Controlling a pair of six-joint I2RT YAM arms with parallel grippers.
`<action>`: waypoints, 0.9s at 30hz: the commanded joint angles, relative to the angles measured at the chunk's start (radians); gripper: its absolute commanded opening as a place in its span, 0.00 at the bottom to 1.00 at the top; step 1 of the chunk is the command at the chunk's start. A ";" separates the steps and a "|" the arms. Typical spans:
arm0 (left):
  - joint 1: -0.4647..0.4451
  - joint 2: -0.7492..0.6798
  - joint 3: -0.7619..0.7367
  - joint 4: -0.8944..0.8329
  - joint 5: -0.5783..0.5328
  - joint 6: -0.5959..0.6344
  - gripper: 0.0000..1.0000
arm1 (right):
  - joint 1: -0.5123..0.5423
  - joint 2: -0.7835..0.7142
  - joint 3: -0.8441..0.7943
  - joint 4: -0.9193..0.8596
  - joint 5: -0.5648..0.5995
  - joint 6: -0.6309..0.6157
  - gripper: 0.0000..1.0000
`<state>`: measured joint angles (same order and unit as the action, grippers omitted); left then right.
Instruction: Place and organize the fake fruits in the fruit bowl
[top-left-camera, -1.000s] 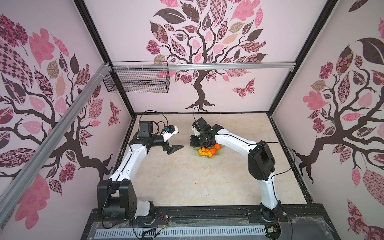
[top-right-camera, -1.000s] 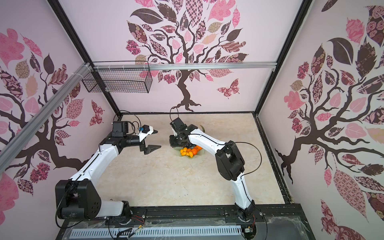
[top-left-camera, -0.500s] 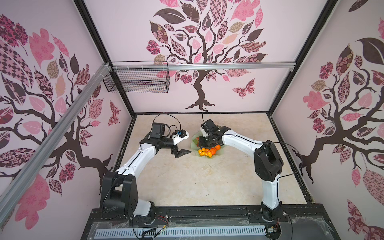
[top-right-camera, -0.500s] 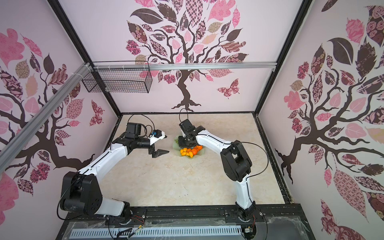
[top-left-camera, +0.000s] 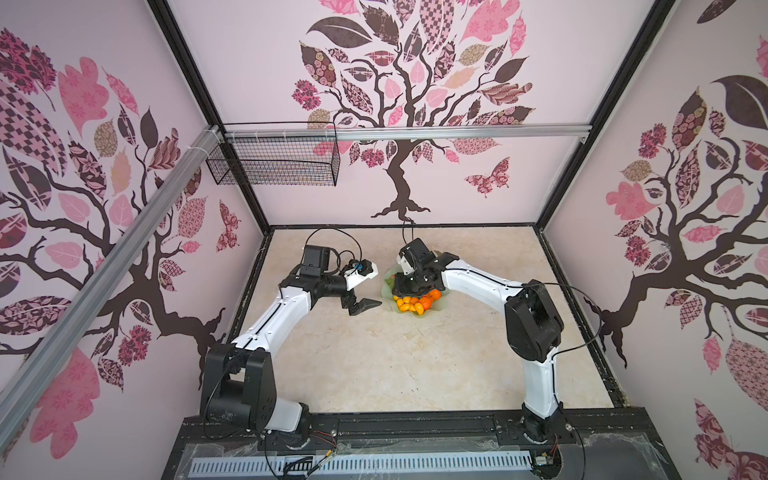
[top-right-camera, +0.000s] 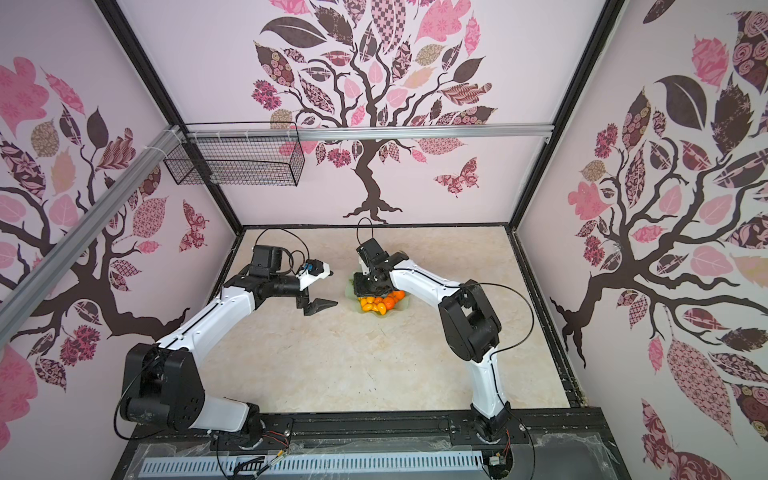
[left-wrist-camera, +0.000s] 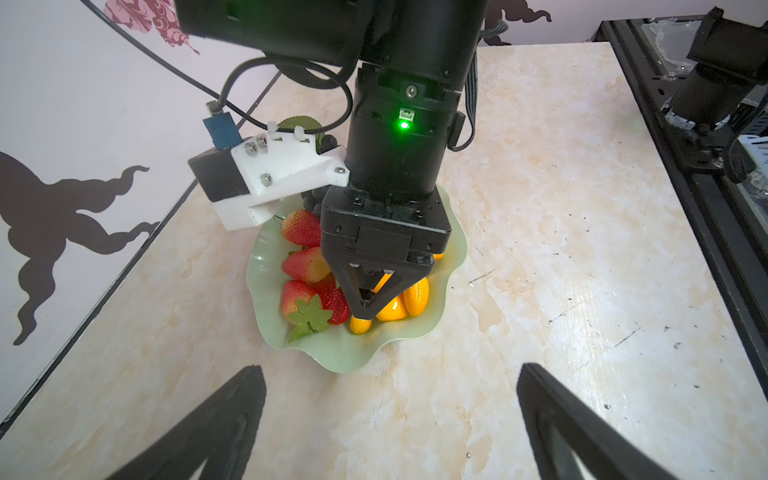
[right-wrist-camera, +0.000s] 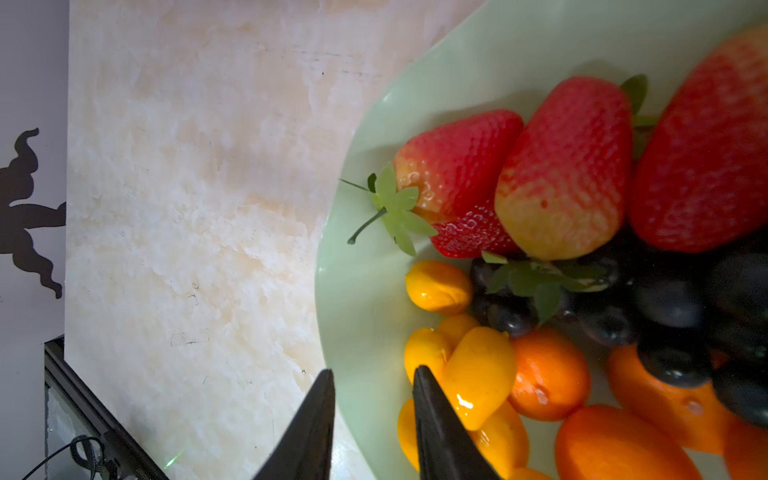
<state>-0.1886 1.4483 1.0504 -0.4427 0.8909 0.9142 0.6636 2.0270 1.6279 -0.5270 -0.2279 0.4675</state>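
Note:
The fruit bowl, pale green with a wavy rim, sits mid-table. It holds strawberries, kumquats, tangerines and a dark grape bunch. My right gripper points down over the bowl's left edge. Its jaws stand a narrow gap apart astride the rim, one finger outside and one against the kumquats. My left gripper is wide open, well above bare table just left of the bowl.
A black wire basket hangs from the aluminium rail on the back wall, upper left. Patterned walls close in three sides. A black frame and cable tray run along the front edge.
My left arm has edged right, bringing its open gripper slightly closer to the bowl. My right gripper has shifted slightly over the bowl and its jaws have parted a little.

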 joint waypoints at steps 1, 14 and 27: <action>0.001 0.000 -0.020 -0.015 -0.002 0.008 0.98 | -0.001 0.032 0.040 -0.014 -0.013 -0.011 0.35; -0.003 -0.060 -0.036 0.093 0.063 -0.087 0.99 | -0.002 -0.175 -0.011 0.014 0.090 -0.064 0.43; -0.108 -0.219 -0.282 0.762 -0.240 -0.666 0.99 | -0.025 -0.562 -0.412 0.140 0.284 -0.098 0.80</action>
<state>-0.2615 1.2751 0.8318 0.1154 0.7956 0.4351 0.6502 1.5330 1.2701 -0.4156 -0.0193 0.3824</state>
